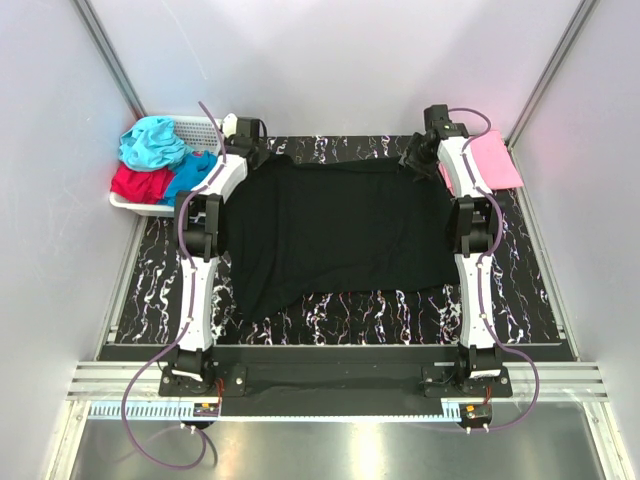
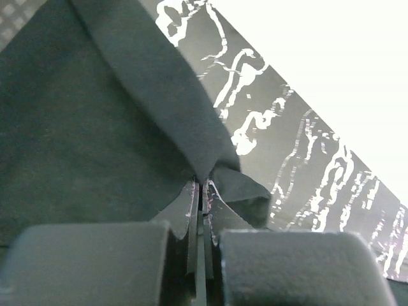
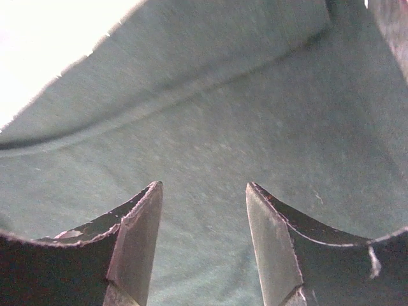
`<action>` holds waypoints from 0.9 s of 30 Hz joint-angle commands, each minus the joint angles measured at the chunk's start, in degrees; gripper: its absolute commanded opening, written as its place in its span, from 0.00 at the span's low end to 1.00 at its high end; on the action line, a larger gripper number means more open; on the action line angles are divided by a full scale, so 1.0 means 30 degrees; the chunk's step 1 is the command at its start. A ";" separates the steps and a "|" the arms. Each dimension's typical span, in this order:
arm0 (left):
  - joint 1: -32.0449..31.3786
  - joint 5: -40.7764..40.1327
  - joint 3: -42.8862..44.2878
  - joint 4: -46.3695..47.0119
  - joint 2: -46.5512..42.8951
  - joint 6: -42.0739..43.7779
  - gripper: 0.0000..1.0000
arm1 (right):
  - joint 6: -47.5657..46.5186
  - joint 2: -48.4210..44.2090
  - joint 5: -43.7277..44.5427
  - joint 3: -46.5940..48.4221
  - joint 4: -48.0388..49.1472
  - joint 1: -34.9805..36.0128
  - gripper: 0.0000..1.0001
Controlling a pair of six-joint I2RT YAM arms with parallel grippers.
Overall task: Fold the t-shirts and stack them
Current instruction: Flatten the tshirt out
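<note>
Fold step, I judge: left gripper [image 2: 201, 188] pinched tight on an edge fold of the large black cloth t-shirt [image 1: 340, 235], right gripper [image 3: 204, 210] gaping, cloth just beneath; I'd close it before lifting.

I count five t-shirts: one black t-shirt [image 1: 335, 235], one pink t-shirt [image 1: 495, 160], one teal t-shirt [image 1: 152, 142], one red t-shirt [image 1: 138, 183], one blue t-shirt [image 1: 195, 172]. One white basket [image 1: 200, 126], one counter [image 1: 400, 310] — and my two claws, left claw [image 2: 201, 191], right claw [image 3: 204, 191].
</note>
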 commanded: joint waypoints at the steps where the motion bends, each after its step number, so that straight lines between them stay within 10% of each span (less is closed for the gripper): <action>1: 0.0025 -0.0092 -0.0064 0.0536 -0.1376 0.0395 0.00 | -0.0466 0.0960 0.0676 0.1948 -0.0052 -0.0163 0.63; 13: -0.0033 0.0934 -0.0328 0.0595 -0.2050 0.0483 0.00 | -0.0700 0.2370 0.4220 0.3098 0.1905 -0.1482 0.61; 27: -0.0296 0.1373 -0.1031 0.0566 -0.2636 0.0600 0.00 | -0.0058 0.3277 0.1966 0.2422 0.4898 -0.1482 0.59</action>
